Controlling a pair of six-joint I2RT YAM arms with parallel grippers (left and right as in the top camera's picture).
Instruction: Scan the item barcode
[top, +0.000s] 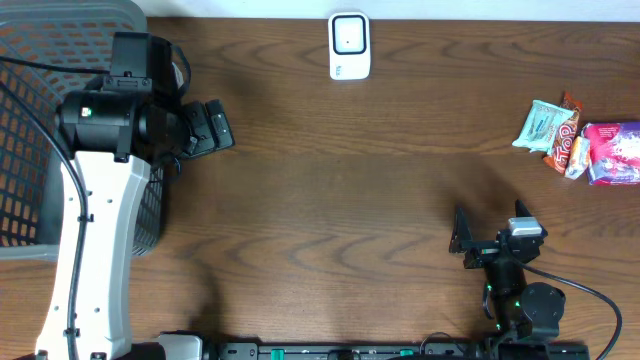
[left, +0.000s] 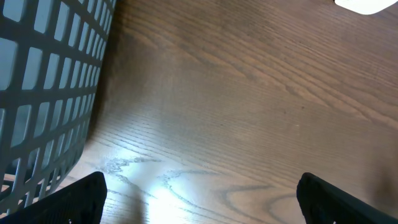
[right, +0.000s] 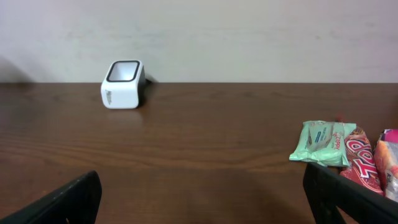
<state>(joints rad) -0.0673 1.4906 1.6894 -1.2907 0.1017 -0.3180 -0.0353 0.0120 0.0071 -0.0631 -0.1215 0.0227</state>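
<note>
L jaws, R jaws wide, empty; pink pkt (top: 615, 152) cut off at edge

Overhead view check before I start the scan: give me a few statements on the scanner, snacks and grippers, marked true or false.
1. The white scanner stands at the far edge of the table, apart from the snack packets. True.
2. The right gripper is shut on a packet. False: it is open and empty, short of the packets, which lie on the table.
3. The grey basket stands beside the left gripper. True.
4. The left gripper holds the scanner. False: it is open and empty over bare table next to the basket.
</note>
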